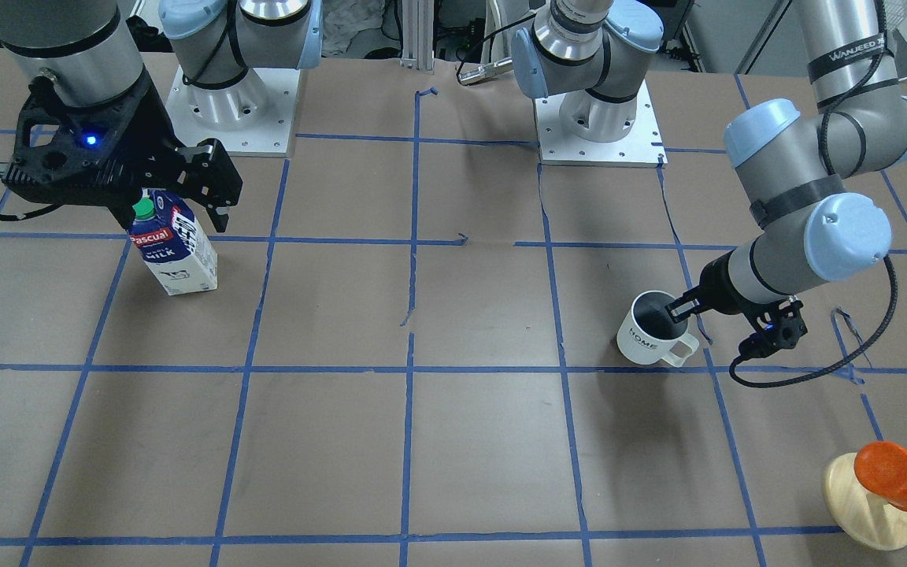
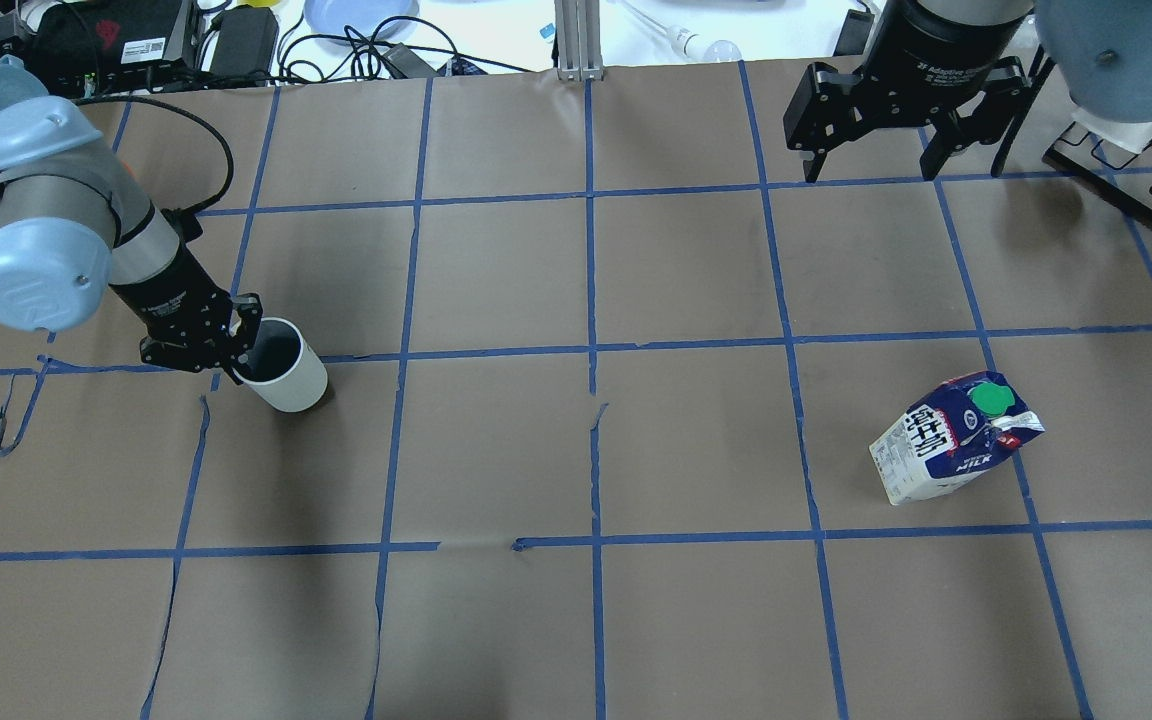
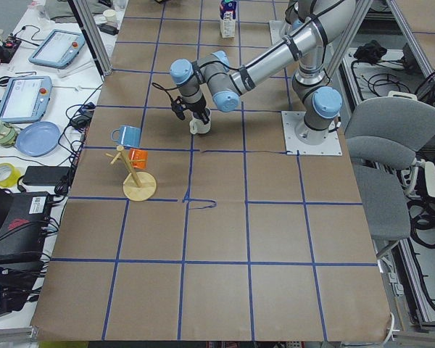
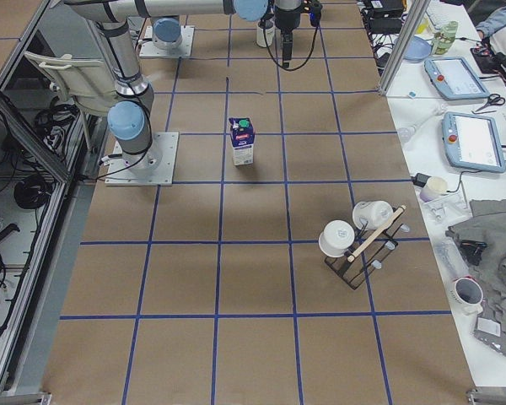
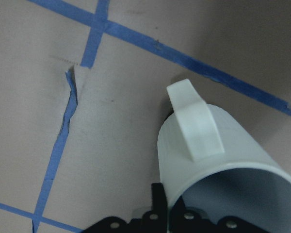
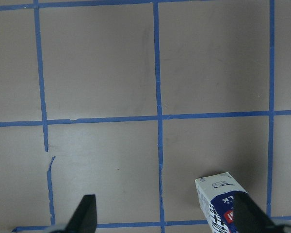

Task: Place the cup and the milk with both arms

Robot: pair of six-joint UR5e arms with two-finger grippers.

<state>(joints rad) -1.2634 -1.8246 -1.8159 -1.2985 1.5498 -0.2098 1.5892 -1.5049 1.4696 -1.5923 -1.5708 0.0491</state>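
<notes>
The white cup (image 1: 650,335) with "HOME" on its side stands upright on the brown table on my left side. My left gripper (image 1: 678,309) is shut on its rim, one finger inside and one outside. In the left wrist view the cup (image 5: 218,160) shows its handle up, with the fingers (image 5: 157,204) at the rim. The overhead view shows the cup (image 2: 286,375) and this gripper (image 2: 236,345) too. The milk (image 2: 951,440) stands free and upright on my right side (image 1: 174,248). My right gripper (image 2: 872,165) is open, high above the table, clear of the carton (image 6: 218,199).
A wooden mug tree with an orange mug (image 1: 890,472) stands near the table's corner on my left side, with a blue mug (image 3: 127,135) beside it. A black rack with white mugs (image 4: 358,236) stands on my right side. Arm base plates (image 1: 225,110) are at the robot's edge.
</notes>
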